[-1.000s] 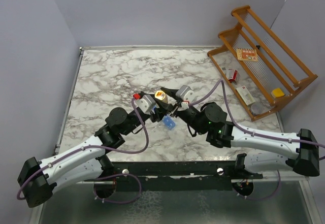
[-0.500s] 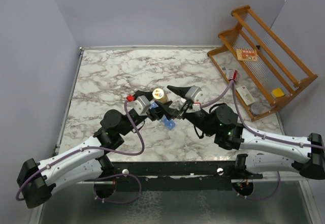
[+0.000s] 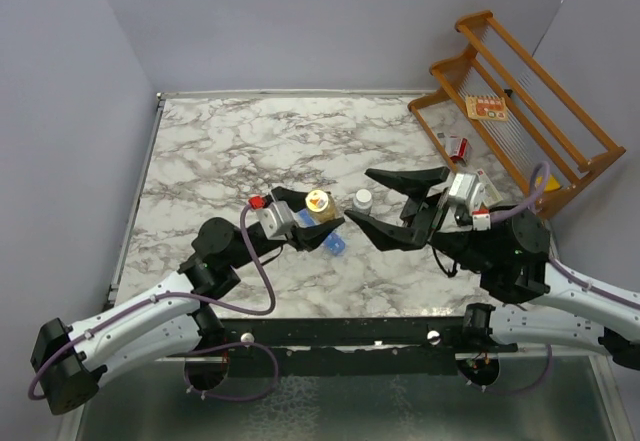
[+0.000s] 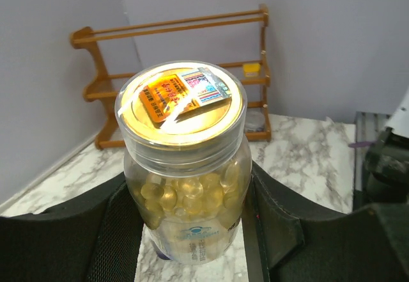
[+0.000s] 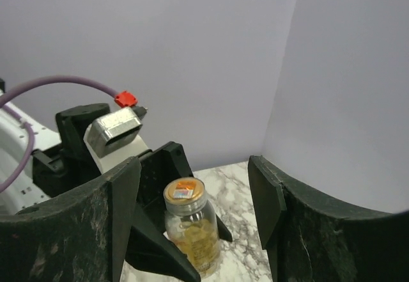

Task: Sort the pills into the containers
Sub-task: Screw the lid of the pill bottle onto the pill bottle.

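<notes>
Seen from above, two robot arms reach in over a marbled counter. The left hand is closed on a small amber bottle, one dark finger pressed against each side of the glass. Its wrist camera shows the bottle upright between those fingers, gripped around the lower body. The bottle is full of translucent yellow pills. Its mouth is covered by a gold foil seal bearing an orange label.

The right hand is spread wide and holds nothing. It lies to the right of the bottle, apart from it, with its two fingers pointing toward it. Through the wide gap in its own wrist view, the bottle can be seen in the other hand's grip.

A small white bottle sits on the counter between the bottle and the right hand, touching neither.

The containers, a translucent blue strip, lie on the counter just below the left hand, partly hidden beneath it. Whether their lids are open cannot be made out.

A wooden rack stands at the far right edge.
</notes>
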Motion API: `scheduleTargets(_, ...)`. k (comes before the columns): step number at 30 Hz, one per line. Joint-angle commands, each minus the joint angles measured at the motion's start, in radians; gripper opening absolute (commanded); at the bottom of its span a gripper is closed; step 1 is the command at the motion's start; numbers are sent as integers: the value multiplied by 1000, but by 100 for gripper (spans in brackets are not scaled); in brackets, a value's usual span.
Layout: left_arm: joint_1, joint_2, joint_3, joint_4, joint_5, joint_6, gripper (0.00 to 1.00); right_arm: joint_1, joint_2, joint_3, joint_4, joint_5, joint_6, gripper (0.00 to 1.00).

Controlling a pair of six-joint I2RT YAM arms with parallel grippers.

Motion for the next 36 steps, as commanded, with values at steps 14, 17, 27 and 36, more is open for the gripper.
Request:
scheduleTargets(14, -5, 46, 81, -27, 646, -54, 0, 5, -113, -3, -346, -359, 36, 60)
scheduleTargets(17, -4, 45, 88, -28, 682, -58, 0, 5, -86, -13, -345, -410, 47, 59)
scheduleTargets(27, -5, 76, 90, -24, 719, -62, 0, 5, 0, -22, -296, -461, 64, 56)
scheduleTargets(36, -5, 87, 90, -21, 716, -61, 0, 5, 27, -28, -281, -457, 66, 54)
